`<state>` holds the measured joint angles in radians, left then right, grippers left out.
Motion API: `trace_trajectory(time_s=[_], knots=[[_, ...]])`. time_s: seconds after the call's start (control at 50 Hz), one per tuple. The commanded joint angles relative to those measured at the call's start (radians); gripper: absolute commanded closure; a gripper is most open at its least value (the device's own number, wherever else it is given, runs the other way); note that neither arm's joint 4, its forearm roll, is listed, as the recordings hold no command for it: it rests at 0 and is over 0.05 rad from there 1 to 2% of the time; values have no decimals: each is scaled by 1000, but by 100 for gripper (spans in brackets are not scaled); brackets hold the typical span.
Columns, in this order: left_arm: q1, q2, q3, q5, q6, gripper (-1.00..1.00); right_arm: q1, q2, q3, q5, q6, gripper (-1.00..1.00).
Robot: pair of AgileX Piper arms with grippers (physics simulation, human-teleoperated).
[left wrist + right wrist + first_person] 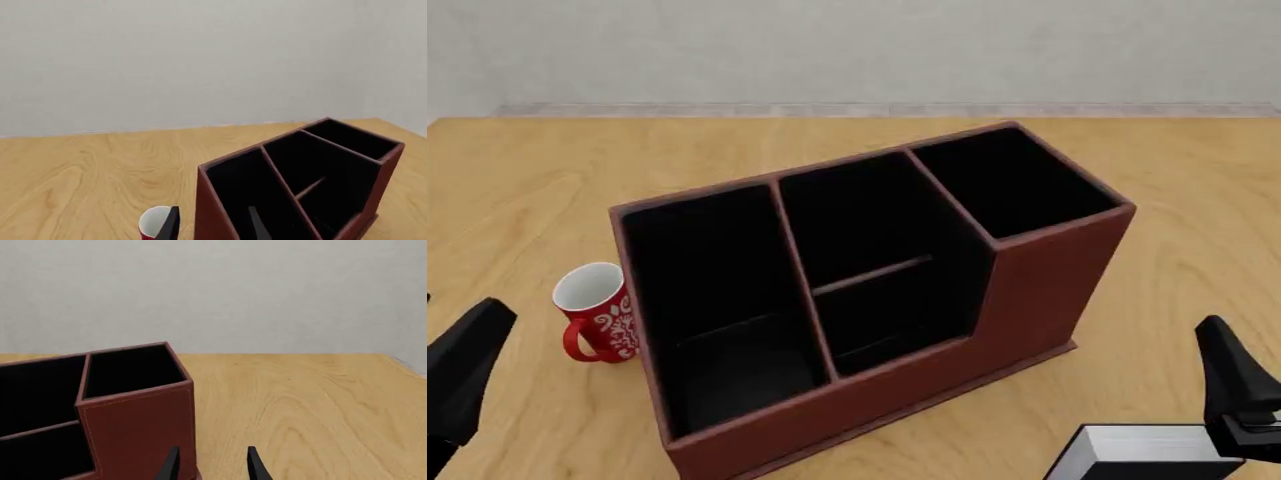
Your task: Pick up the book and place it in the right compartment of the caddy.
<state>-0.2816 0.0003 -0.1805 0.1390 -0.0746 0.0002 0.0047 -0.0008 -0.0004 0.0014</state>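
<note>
Table: light wooden tabletop (547,180) with visible grain, ending at a pale grey wall along its far edge.
Caddy: large reddish-brown leather-look organiser box (1054,290), black inside, standing upright mid-table; its long axis runs askew from the near-left toward the far-right.
Right compartment: deep black-lined end section (1014,180) with tall walls, at the caddy's far-right end.
Book: thick black-covered book (1141,452) lying flat at the table's near edge, toward the near-right corner, white page edges facing up and away; just beside the caddy's front, apart from it.
Mug: red patterned mug (598,312) with white interior, upright, just beside the caddy's left wall.
Left gripper (213,222): fingers spread wide, holding nothing.
Right gripper (212,464): fingers spread wide, holding nothing.
</note>
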Motion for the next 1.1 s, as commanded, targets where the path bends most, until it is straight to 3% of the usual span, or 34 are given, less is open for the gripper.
trace_trajectory(time_s=[0.02,0.16,0.32,1.1], knots=[[-170,0,-70,56,-18,-100,0,-2,0,2,-3,-100],[-270,0,-92,86,-25,-100,0,-1,-1,2,0,-100],[-320,0,-112,109,-32,-100,0,-1,-1,2,-1,-100],[-313,0,-118,112,-28,-100,0,-1,-1,2,-1,-100]])
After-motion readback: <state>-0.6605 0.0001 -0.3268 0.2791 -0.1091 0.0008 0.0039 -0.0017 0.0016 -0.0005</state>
